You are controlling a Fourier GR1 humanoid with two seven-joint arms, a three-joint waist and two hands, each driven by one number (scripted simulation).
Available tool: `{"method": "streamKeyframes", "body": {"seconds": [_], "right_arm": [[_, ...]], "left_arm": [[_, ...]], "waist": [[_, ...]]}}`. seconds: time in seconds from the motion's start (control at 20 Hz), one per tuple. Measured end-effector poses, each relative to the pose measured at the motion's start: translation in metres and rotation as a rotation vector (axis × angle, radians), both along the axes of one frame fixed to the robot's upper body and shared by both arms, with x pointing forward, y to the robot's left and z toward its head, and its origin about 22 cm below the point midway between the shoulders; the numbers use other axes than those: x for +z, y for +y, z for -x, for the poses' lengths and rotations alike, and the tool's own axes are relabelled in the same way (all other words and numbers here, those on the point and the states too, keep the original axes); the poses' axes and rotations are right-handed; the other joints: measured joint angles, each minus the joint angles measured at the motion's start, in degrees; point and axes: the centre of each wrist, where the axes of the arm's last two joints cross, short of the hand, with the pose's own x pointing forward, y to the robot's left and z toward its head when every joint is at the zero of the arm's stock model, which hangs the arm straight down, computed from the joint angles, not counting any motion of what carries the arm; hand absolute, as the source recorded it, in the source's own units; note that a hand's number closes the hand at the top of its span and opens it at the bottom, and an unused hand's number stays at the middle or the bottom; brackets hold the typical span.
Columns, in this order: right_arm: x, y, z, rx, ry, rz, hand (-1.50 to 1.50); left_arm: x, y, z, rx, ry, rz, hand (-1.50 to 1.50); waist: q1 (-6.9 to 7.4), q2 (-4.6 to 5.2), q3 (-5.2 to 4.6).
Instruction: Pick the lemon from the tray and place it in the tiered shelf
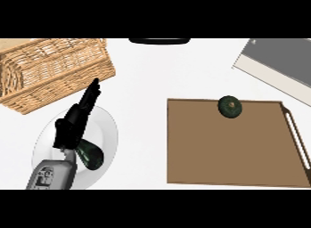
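One left hand [75, 120] open, fingers straight over white plate [108, 129], wicker basket [52, 71] beyond, brown tray [236, 151] rightward.

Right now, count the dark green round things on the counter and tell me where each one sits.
2. One dark green fruit lies at the brown tray's far edge. The other lies on the white plate, beside the left hand, which partly hides it.

Grey forearm [51, 177] w/ slim black left hand [75, 120].
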Motion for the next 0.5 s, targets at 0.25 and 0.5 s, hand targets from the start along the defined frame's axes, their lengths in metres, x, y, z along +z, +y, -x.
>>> {"method": "streamKeyframes", "body": {"seconds": [0.25,0.5], "right_arm": [[-0.006,-0.018,-0.001,0.026,-0.039,-0.015,1.50],[-0.021,-0.046,0.004,-0.053,0.015,-0.024,-1.50]], "left_arm": [[0.001,0.003,-0.005,-0.004,-0.003,-0.003,0.00],[0.002,0.002,-0.007,0.001,-0.004,-0.008,0.00]], "waist": [[0.04,0.08,-0.01],[-0.10,0.02,-0.10]]}}
